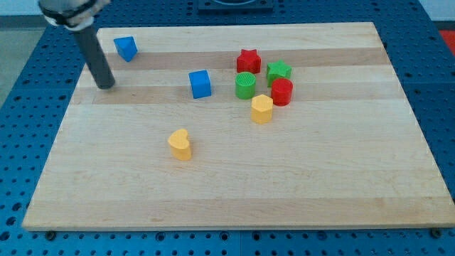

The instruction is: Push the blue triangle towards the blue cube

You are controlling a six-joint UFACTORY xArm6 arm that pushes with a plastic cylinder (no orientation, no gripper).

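Observation:
The blue triangle [126, 48] lies near the board's top left corner. The blue cube [200, 84] sits to its right and lower, near the upper middle of the board. My tip [106, 85] rests on the board below and slightly left of the blue triangle, apart from it, and well left of the blue cube.
A cluster sits right of the blue cube: red star [248, 61], green star [279, 71], green cylinder [245, 85], red cylinder [282, 92], yellow block [261, 109]. A yellow heart [180, 144] lies lower, mid-left. The wooden board [320, 185] has blue pegboard around it.

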